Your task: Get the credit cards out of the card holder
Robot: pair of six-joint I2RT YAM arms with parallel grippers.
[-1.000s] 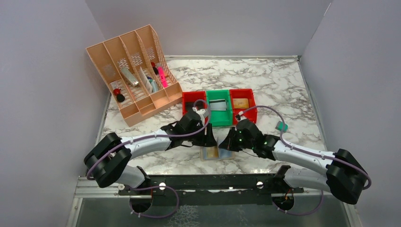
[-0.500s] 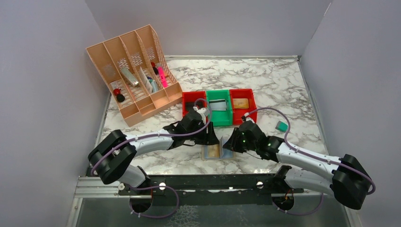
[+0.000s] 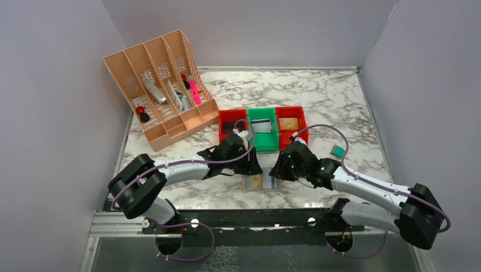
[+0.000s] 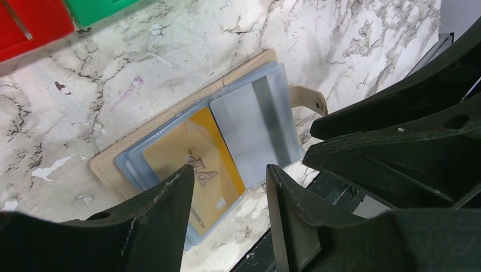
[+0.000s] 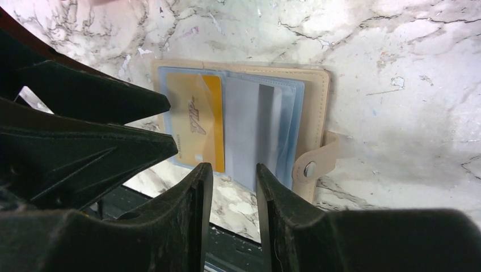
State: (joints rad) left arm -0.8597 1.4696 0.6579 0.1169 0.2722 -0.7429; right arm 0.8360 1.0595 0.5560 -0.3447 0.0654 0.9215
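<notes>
Having shifted, left gripper (image 4: 230, 173) and right gripper (image 5: 233, 168) hang part-open, empty, above the card holder (image 5: 317, 96) with gold card (image 5: 195, 113).

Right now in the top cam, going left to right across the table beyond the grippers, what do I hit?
Peach desk organizer → left red bin → green bin → right red bin → small teal object.
</notes>
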